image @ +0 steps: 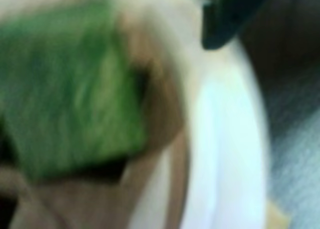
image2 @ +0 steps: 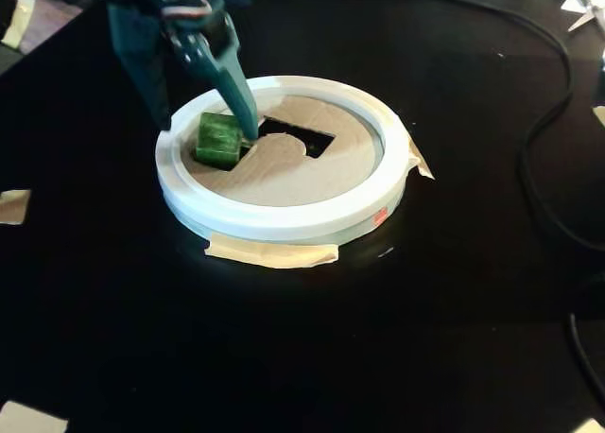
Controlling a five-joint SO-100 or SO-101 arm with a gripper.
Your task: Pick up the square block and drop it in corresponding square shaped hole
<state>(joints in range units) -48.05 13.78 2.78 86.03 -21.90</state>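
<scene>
Teal arm reaching down from the upper left, claw spread wide over the green block on the round board.

In the fixed view the arm descends steeply from the top-left corner, and its claw [image2: 203, 130] stands wide open: the left finger [image2: 146, 69] comes down outside the white rim [image2: 284, 220], the right finger [image2: 227, 74] ends with its tip at the block's right edge. The square block [image2: 219, 140] lies between them, near the right fingertip and apart from the left one, tilted in the left part of the tan board [image2: 284, 173], resting askew on the square shaped hole [image: 107, 170], of which the blurred wrist view shows only dark slivers beside the block [image: 70, 94]. The larger notched cutout [image2: 301, 136] opens just to the right. The black desk [image2: 284, 338] carries the board, taped at its edge.
</scene>
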